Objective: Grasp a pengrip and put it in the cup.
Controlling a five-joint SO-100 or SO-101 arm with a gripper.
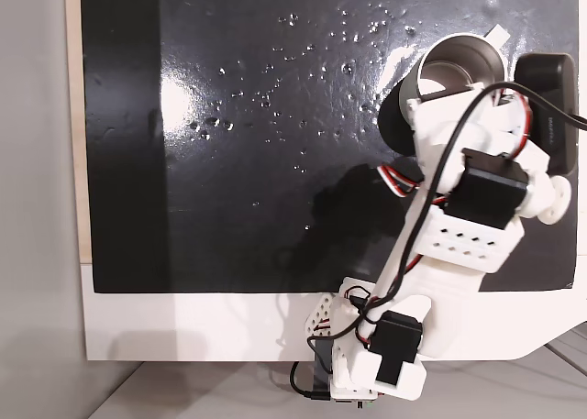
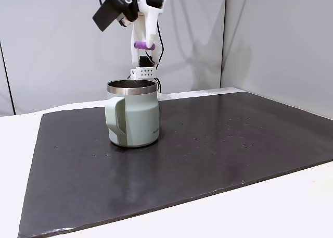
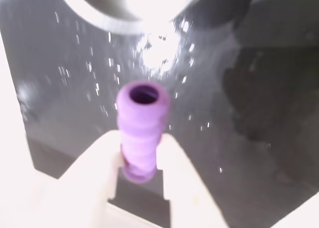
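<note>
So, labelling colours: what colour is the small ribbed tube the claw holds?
Lilac-purple ribbed soft tube, clearest in the wrist view.

In the wrist view the cup point(image 3: 134, 8) is blurred and cut by the top edge. In a fixed view the arm hides the cup point(image 1: 459, 61) partly.
</note>
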